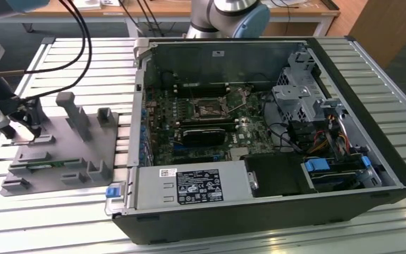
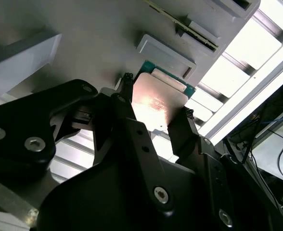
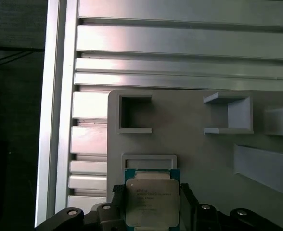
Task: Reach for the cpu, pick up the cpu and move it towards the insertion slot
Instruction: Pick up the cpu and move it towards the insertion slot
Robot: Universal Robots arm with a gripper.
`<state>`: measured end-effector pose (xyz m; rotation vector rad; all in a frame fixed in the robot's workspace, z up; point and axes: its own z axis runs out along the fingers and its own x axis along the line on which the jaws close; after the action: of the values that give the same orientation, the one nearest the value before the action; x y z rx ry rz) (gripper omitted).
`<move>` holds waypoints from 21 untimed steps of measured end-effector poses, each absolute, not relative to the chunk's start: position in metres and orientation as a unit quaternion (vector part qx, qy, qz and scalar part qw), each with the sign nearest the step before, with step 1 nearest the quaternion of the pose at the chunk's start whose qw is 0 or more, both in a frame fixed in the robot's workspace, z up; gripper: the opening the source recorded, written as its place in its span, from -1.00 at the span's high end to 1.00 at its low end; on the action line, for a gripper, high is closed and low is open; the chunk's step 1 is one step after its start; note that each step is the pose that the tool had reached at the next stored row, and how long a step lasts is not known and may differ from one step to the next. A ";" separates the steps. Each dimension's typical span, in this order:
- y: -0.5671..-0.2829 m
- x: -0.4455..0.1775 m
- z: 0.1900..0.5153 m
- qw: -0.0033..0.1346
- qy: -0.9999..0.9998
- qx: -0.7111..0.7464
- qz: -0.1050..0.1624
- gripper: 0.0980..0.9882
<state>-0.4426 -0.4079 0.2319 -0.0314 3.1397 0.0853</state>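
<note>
The cpu [image 3: 150, 202], a small square chip with a pale metal top and a green rim, sits between my gripper's [image 3: 151, 195] two black fingers, which press its opposite edges. In the second wrist view the cpu [image 2: 158, 101] gleams between the fingertips [image 2: 127, 84], just over the grey holder [image 2: 98, 43]. In the exterior view my gripper [image 1: 25, 129] hangs over the holder's [image 1: 69, 153] far end at the exterior view's left. The insertion slot [image 1: 209, 109], a dark square in a silver bracket, lies inside the open computer case [image 1: 372, 132], well off to the exterior view's right.
The grey holder carries upright posts [image 1: 76, 114] and a thin green memory stick [image 1: 48, 164]. A small square recess [image 3: 148, 161] lies just beyond the cpu. The ribbed metal table [image 1: 62, 211] runs under everything. Black cables [image 1: 83, 42] hang above the holder.
</note>
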 end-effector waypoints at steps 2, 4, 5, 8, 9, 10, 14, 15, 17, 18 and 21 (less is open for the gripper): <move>-0.408 -0.443 0.237 0.000 1.000 -0.010 0.027 0.00; -0.408 -0.443 0.237 0.000 1.000 -0.010 0.027 0.00; -0.408 -0.443 0.237 0.000 1.000 -0.010 0.028 0.00; -0.408 -0.443 0.238 0.000 1.000 -0.010 0.028 0.00; -0.408 -0.443 0.238 0.000 1.000 -0.010 0.028 0.00; -0.408 -0.443 0.238 0.000 1.000 -0.010 0.028 0.00; -0.408 -0.443 0.242 0.000 1.000 -0.010 0.028 0.00; -0.408 -0.443 0.243 0.000 1.000 -0.010 0.028 0.00; -0.408 -0.443 0.244 0.000 1.000 -0.010 0.028 0.00; -0.408 -0.443 0.244 0.000 1.000 -0.010 0.028 0.00; -0.408 -0.443 0.245 0.000 1.000 -0.010 0.028 0.00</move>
<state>-0.4426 -0.4079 0.2452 -0.0313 3.1396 0.0873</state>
